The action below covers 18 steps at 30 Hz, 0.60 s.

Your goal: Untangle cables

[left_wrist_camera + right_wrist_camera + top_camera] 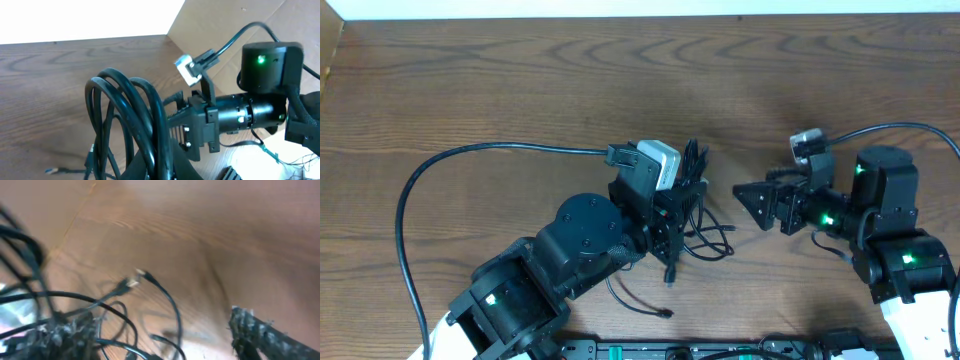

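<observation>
The left gripper (672, 218) is clamped hard on the cables (708, 238) at the centre of the overhead frame. Loops hang to the right above the table (520, 90), and one tail runs down to a small plug (666, 313) near the bottom edge.

The right gripper (752, 203) sits just right of the bundle, nose pointing at it, jaws spread wide. Its fingers (255, 330) show at the lower corners of its own view. That view is blurred, but the fingers probably touch no cord.

These cords look light, limp and glossy. They will likely sag, slip through a loose pinch and drag their neighbours along. The best hold is likely a single outer loop. A strand just behind a plug end (132, 280) would also do, since the moulded body gives a stop. The dense knot is the place to avoid.
</observation>
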{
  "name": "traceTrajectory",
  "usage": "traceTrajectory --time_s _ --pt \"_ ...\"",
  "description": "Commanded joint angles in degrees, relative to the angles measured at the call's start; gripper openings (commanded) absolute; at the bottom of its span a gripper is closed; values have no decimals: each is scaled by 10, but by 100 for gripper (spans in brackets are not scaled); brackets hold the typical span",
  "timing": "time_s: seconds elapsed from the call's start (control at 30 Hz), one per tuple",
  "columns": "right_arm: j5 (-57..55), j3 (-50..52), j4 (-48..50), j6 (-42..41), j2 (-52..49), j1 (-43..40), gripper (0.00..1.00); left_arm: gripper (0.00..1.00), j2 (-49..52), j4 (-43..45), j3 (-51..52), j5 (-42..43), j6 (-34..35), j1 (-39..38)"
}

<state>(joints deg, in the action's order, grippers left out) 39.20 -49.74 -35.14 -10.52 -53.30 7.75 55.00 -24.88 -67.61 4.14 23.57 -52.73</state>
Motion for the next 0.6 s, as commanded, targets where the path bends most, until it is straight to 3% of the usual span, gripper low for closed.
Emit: traceTrajectory --time_s 0.0,0.13,0.4,0.57 --pt "83 -1 31 29 2 1 88 8 -4 6 -9 8 10 -1" --pt "110 -1 84 27 2 2 97 8 -4 6 -9 19 37 -1" --pt "109 -1 122 18 2 2 99 7 3 20 -9 53 70 -1" --pt "95 -1 122 18 2 2 99 8 26 42 -9 60 130 -1"
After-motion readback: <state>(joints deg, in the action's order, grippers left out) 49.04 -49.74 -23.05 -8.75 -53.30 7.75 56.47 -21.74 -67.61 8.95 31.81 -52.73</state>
